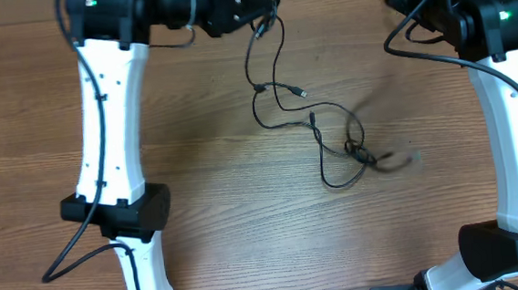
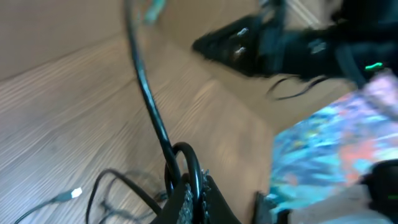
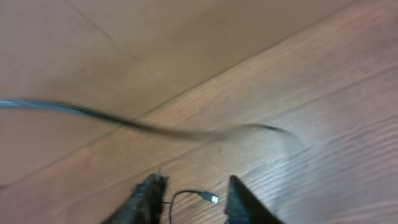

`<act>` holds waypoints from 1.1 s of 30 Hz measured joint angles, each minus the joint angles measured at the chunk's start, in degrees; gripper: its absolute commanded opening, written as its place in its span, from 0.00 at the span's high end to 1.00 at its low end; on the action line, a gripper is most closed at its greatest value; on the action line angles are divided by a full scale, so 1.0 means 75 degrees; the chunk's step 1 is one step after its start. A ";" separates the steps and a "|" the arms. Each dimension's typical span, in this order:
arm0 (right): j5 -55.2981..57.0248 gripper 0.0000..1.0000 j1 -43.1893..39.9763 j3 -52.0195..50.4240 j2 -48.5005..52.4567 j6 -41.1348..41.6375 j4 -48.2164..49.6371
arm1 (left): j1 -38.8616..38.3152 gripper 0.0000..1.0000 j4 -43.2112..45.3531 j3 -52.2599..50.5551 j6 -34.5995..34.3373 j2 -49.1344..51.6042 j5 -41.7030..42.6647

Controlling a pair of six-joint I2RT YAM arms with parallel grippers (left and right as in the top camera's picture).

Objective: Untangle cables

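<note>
The cables (image 1: 313, 121) are clamped at 12 o'clock by the left tool (image 1: 264, 13) and are draped down the table (image 1: 198, 186) to a tangle near 4 o'clock, while the right tool (image 3: 193, 183) is seen with its fingers apart.

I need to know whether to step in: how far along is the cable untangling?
Partly done: the cables lie drawn out in loose loops on the table, one plug free. In hand: the left gripper is shut on a strand at the far edge; the right gripper is open and empty. Left: the knot near the middle is not yet undone.
</note>
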 measured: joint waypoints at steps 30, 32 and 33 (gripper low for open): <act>-0.7504 0.44 0.0026 0.0000 0.0000 -0.1413 0.0073 | -0.0557 0.96 0.1081 0.0000 -0.3153 -0.0026 0.0437; -0.7603 0.44 0.0052 0.0000 0.0000 -0.1413 0.0050 | -0.0551 0.96 0.1081 0.0000 -0.3177 -0.0026 0.0402; -0.7632 0.44 0.0070 0.0000 0.0000 -0.1411 0.0006 | -0.0551 0.96 0.1084 0.0000 -0.3182 -0.0026 0.0385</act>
